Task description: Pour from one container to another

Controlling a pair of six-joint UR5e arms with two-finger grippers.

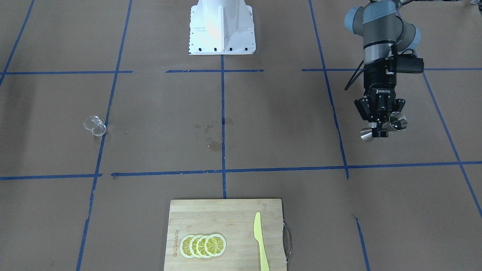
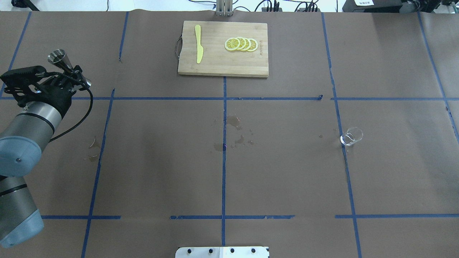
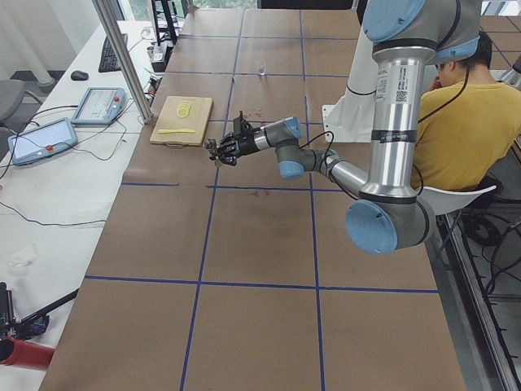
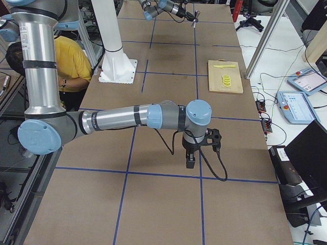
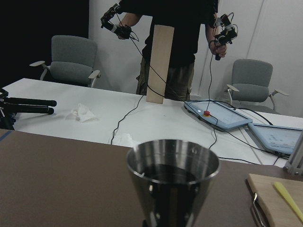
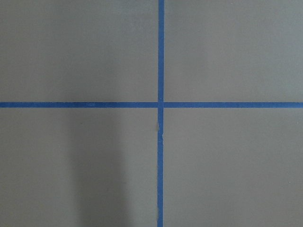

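My left gripper (image 1: 381, 128) is shut on the narrow waist of the shiny steel jigger (image 1: 398, 122), holding it above the table on my left side. From overhead the jigger (image 2: 57, 56) sticks out past the gripper (image 2: 72, 71). In the left wrist view the jigger (image 5: 173, 177) shows its open mouth upward, dark inside. The clear glass cup (image 1: 95, 126) stands alone on the table on my right side, and from overhead the cup (image 2: 351, 136) sits beside a blue tape line. My right gripper (image 4: 190, 162) hangs low over the table, far from both; I cannot tell its state.
A wooden cutting board (image 2: 222, 68) with lemon slices (image 2: 241, 44) and a yellow knife (image 2: 198, 48) lies at the table's far middle. Wet spots (image 2: 235, 134) mark the centre. The robot's white base (image 1: 222, 28) stands at the near edge.
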